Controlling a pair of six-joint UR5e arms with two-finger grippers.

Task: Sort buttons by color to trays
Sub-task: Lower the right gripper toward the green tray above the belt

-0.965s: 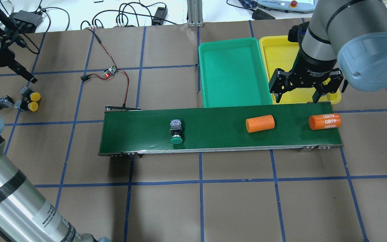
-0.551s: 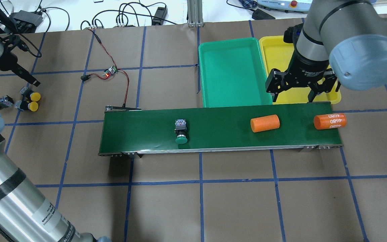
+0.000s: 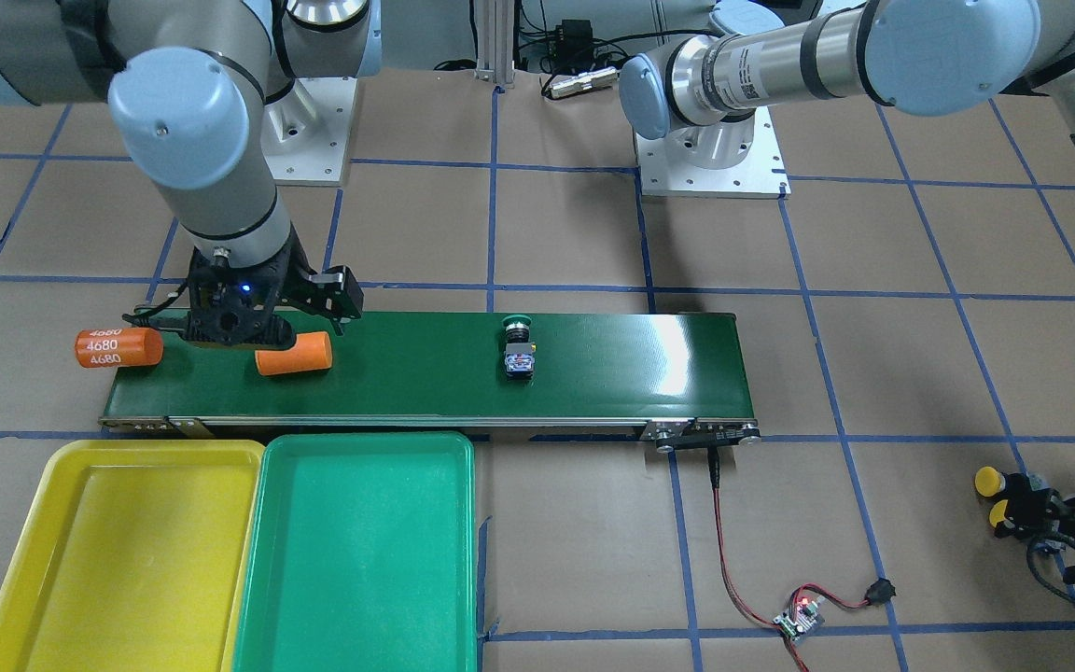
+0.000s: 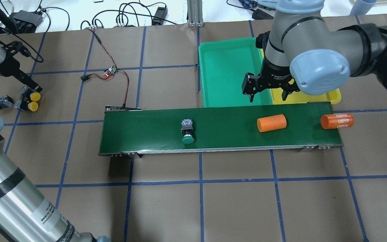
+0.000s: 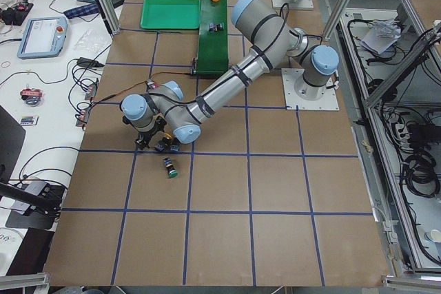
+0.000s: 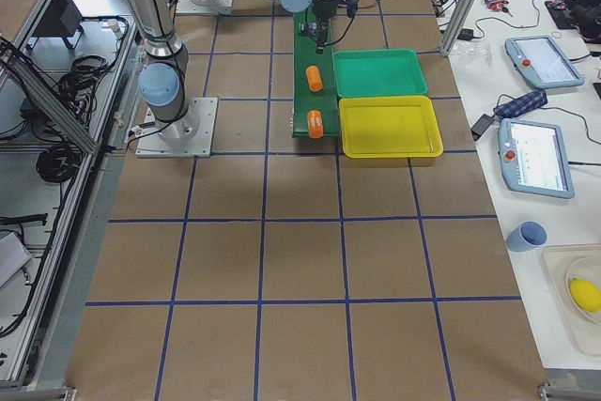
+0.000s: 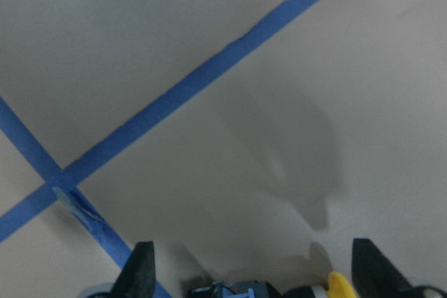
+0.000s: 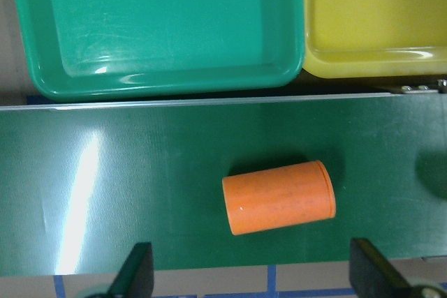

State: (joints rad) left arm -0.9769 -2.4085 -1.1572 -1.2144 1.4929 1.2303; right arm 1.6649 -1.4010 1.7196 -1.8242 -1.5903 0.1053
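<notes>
Front view: my right gripper (image 3: 248, 325) hangs over the long dark-green conveyor belt (image 3: 612, 373), right above a plain orange cylinder (image 3: 293, 355). Another orange cylinder marked 4680 (image 3: 118, 347) lies at the belt's end. 1 small green-capped push button (image 3: 519, 353) lies on its side near the middle of the belt. The big shallow yellow plastic tray (image 3: 155, 448) and the big shallow green plastic tray (image 3: 360, 440) sit side by side just next to the belt. Both have nothing in them.

Overhead view: 2 small yellow-capped push buttons (image 4: 34, 97) lie touching each other, far off at the table's left end.

Left side view: a second green-capped push button (image 5: 169, 168) lies on the brown paper near them.

Right side view: the trays look bare here too.

Left wrist view: my left gripper (image 7: 255, 273) is spread wide and holds nothing. A yellow cap peeks up low between its fingers (image 7: 143, 273).

Right wrist view: the right gripper is spread wide too and holds nothing, with the plain cylinder under it.

I think 0 of 4 buttons are sorted, so all 4 are left to do.
</notes>
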